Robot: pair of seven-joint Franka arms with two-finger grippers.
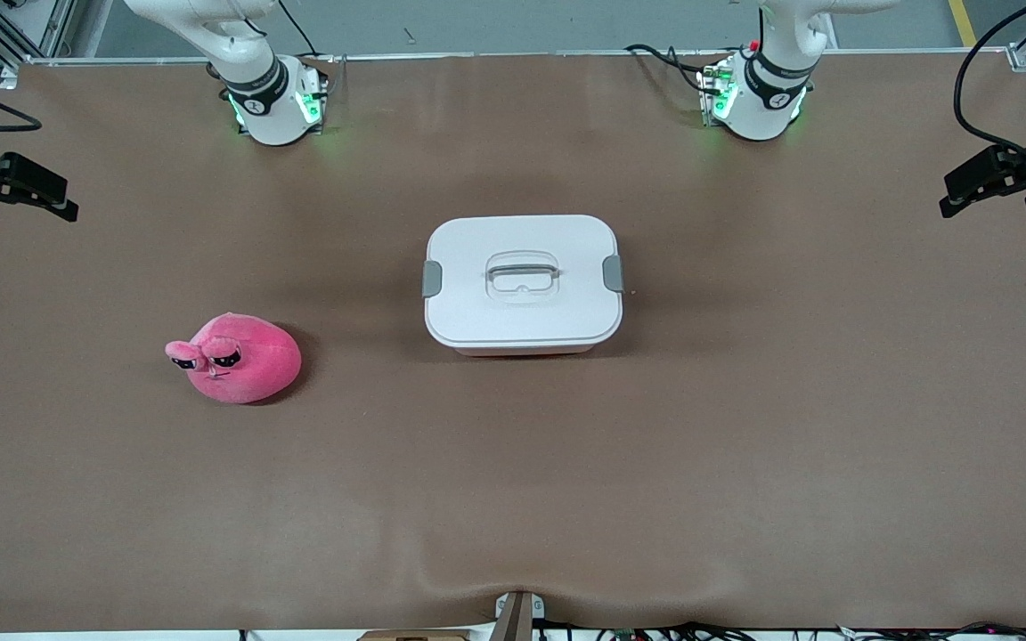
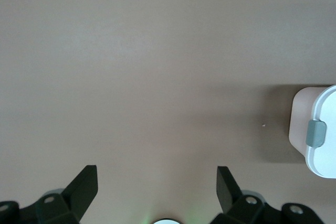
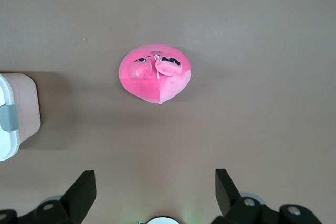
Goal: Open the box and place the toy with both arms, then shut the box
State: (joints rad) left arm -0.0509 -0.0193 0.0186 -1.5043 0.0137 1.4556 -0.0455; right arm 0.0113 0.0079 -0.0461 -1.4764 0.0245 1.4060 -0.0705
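Box [image 1: 523, 282]: pink tub under a white lid [image 1: 522, 307], shut, a grey clip [image 1: 432, 279] at each short end and a recessed handle [image 1: 522, 271] in the middle; stands at centre frame in the front view on the brown table [image 1: 745, 445].

Toy [image 1: 235, 358]: hot-pink plush blob with two stalk eyes, lower in the frame than the box, toward the right arm's end of the table, well apart from it.

Right gripper [image 3: 155, 192]: high over bare table at the frame's edge, fingers spread wide, holding nothing; arm waits.

Left gripper [image 2: 157, 190]: likewise over its own end, fingers wide apart, empty; arm waits.
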